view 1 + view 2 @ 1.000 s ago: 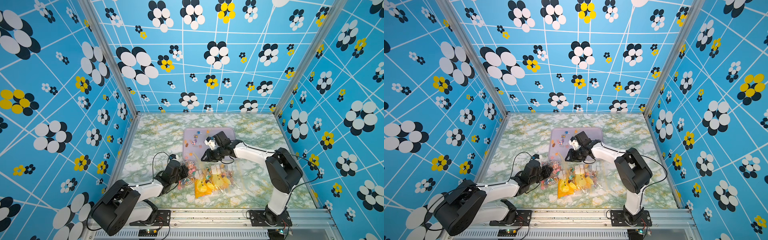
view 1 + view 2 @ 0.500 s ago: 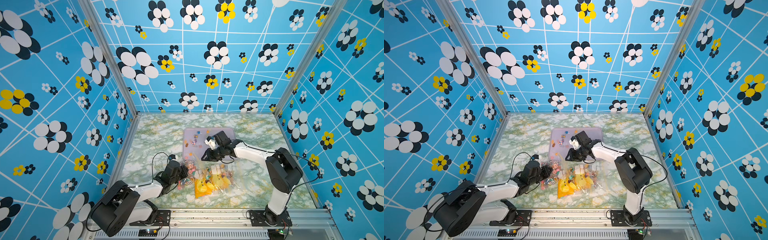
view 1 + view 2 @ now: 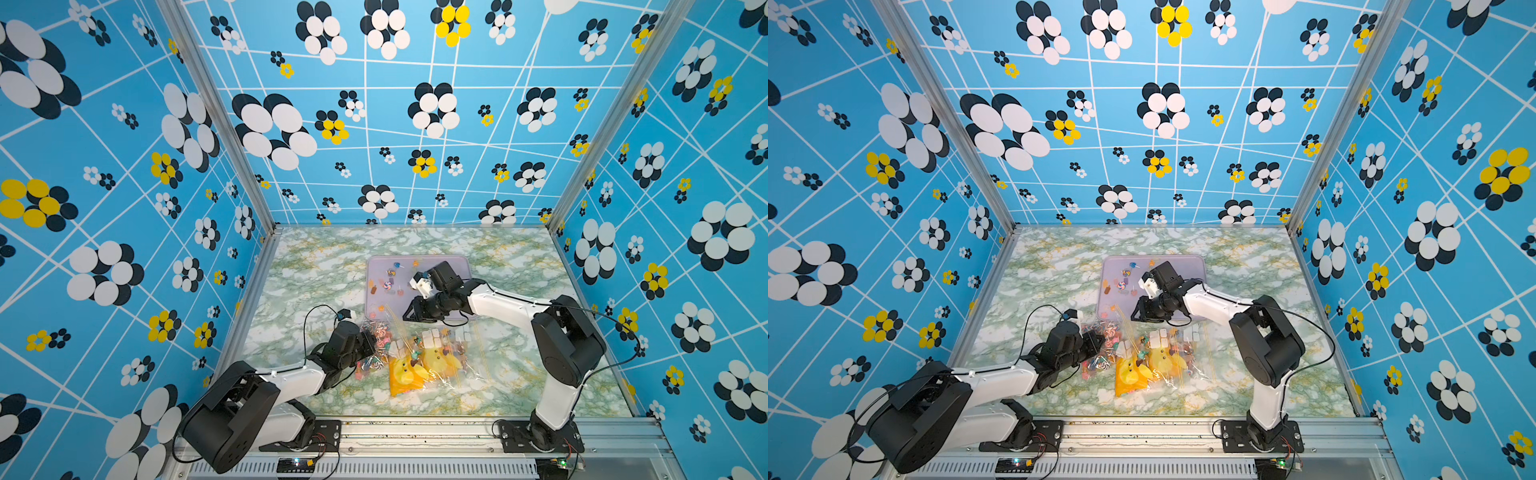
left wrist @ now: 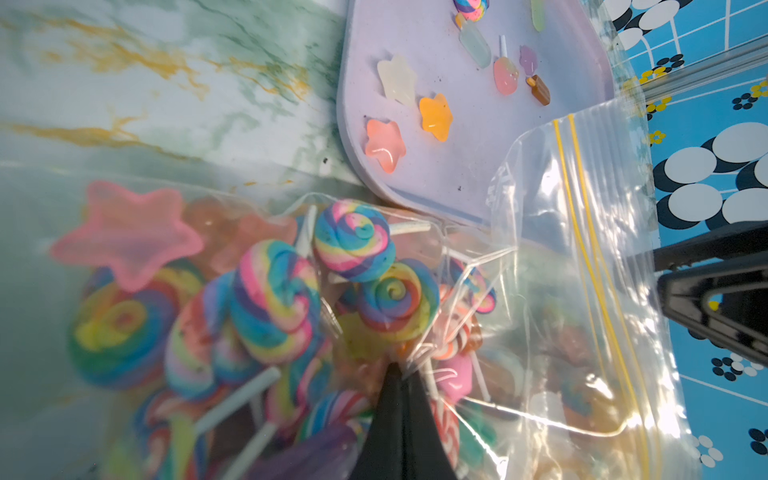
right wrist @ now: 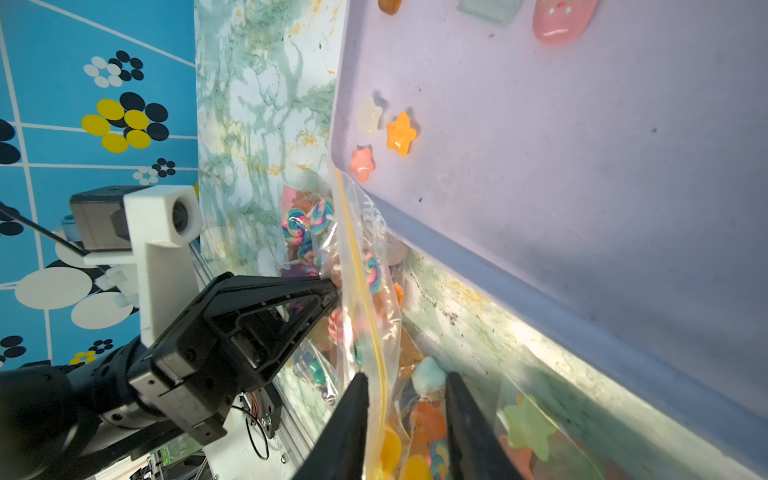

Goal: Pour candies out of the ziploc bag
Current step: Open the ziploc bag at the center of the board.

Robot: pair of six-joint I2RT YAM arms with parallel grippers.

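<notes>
1. Most candies (image 4: pixel 274 299) sit inside the bag (image 4: pixel 561 249) — swirl lollipops on pale sticks, pink stars.
2. Bag lies on the tabletop (image 3: pixel 316 266), its yellow-striped mouth at the near edge of the tray (image 3: pixel 1192 266).
3. A few candies, three stars among them, lie loose on the tray.
4. Left claw (image 4: pixel 395 374) is closed tight, pinching the bag's film among the lollipops.
5. Right claw (image 5: pixel 407 415) stands part open — jaws either side of the bag's mouth strip, not clamped.

Bright, even light fills both top views, the walls (image 3: pixel 104 166) bowing at the edges. Glare streaks the ziploc bag (image 4: pixel 582 249) in the left wrist view; nearest candies (image 4: pixel 124 324) blur.
</notes>
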